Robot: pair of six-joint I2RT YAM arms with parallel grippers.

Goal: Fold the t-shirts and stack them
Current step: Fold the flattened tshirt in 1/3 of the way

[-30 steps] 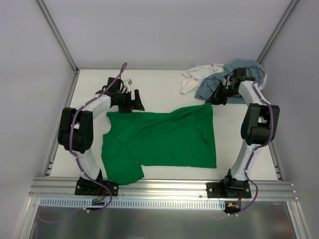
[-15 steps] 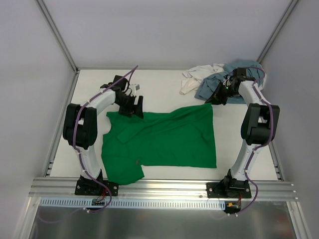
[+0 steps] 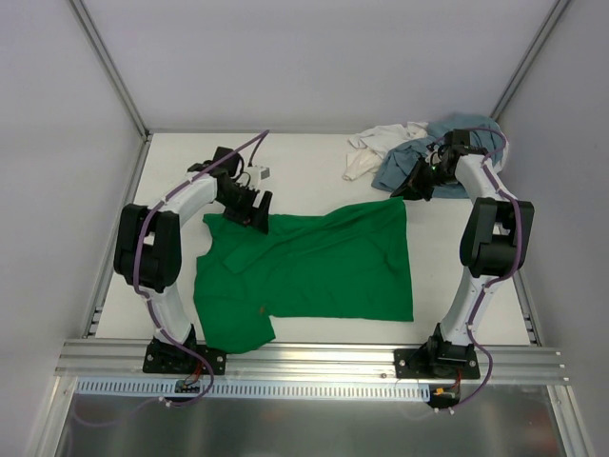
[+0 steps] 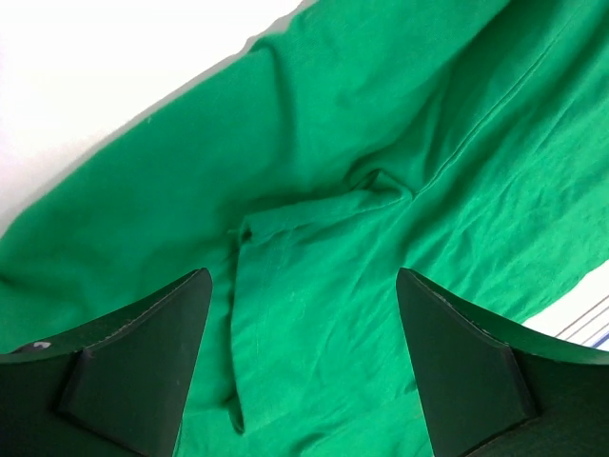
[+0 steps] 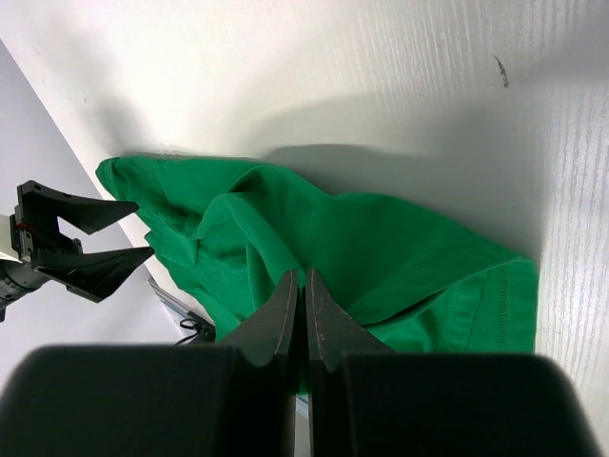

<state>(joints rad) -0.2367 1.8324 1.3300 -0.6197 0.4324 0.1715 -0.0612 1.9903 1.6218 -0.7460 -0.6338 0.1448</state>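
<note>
On the middle of the table (image 3: 314,157) lies the green t-shirt (image 3: 324,267), spread mostly flat with its body running left to right, though small folds and wrinkles show near its far-left corner. Its far side already looks folded over the body. The left gripper (image 4: 303,286) hangs just above that far-left corner with its jaws set wide apart and nothing between them; green cloth fills the space below. The right gripper (image 5: 303,276) sits at the far-right corner of the same shirt with its jaws pressed fully together; their tips meet the cloth where it bunches up, but whether a pinch of fabric is caught between them I cannot tell. The white t-shirt (image 3: 366,152) and the grey-blue t-shirt (image 3: 395,171) lie crumpled together in a heap at the far-right corner of the table, touching each other and untouched by either arm. By my judgement the task is early on: the first shirt's first fold is made or under way, two shirts wait, and no stack exists.
</note>
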